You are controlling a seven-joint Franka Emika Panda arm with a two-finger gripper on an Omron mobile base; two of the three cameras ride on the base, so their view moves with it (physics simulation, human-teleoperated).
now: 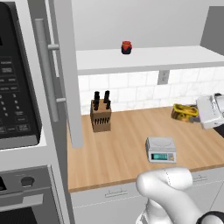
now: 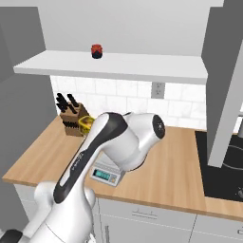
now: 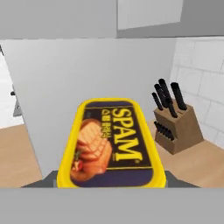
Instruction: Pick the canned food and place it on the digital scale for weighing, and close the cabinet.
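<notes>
My fingers are clamped on the Spam tin (image 3: 114,142), label filling the hand view; gripper (image 1: 195,115) sits at 3 o'clock in the left base view, tin held above the counter (image 1: 118,153), well apart from the digital scale (image 1: 160,149) down at 7 o'clock from it. Risks, as I judge: grip is on the tin's sides w/ smooth metal, so a fast swing could slip it; landing off-centre on the small platform could tip it. Cabinet door (image 1: 63,70) stands open by the knife block (image 1: 100,113) — elbow may clip it.
</notes>
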